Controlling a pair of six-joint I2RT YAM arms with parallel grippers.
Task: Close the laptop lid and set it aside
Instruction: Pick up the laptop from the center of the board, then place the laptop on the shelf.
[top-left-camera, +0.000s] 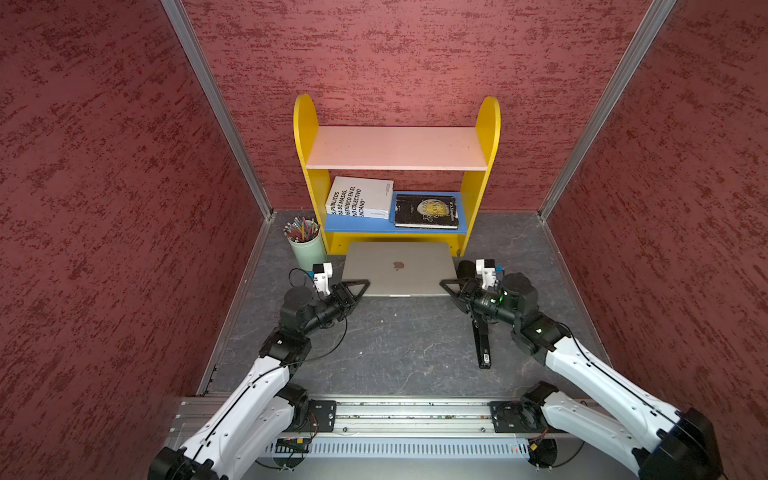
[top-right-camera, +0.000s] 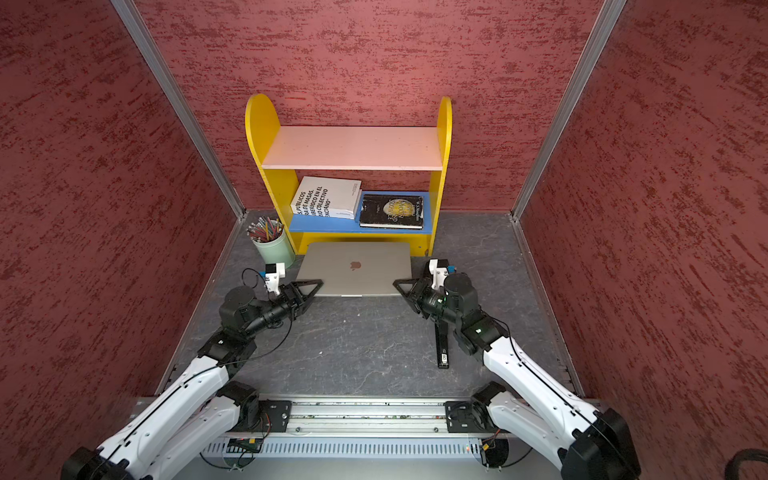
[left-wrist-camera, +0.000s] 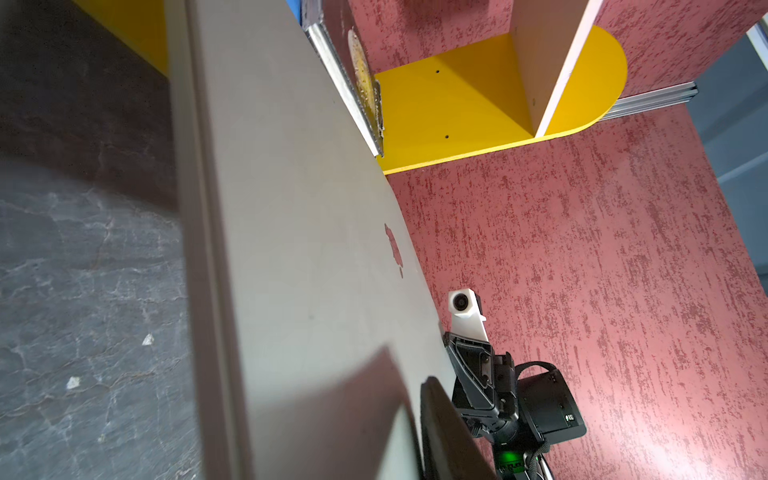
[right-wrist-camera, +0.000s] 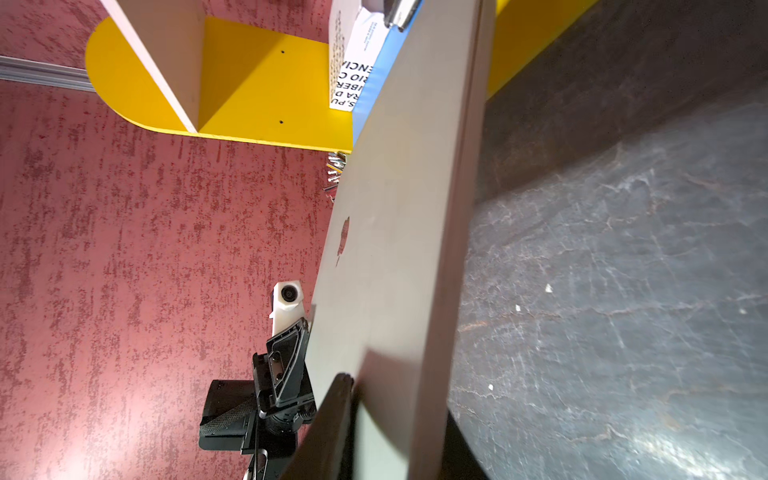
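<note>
Two grippers grip the closed laptop: our left gripper and right gripper each clamp narrowly on a near corner, before the yellow shelf.

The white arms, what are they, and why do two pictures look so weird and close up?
They are two robot arms. Two pictures look down from above; the close ones come from small cameras on each wrist. Above the dark grey table hangs a closed silver-grey laptop, in front of a yellow bookshelf holding a white book and a black book, beside a green cup of pencils. The left gripper and the right gripper each pinch a near corner of the laptop.
</note>
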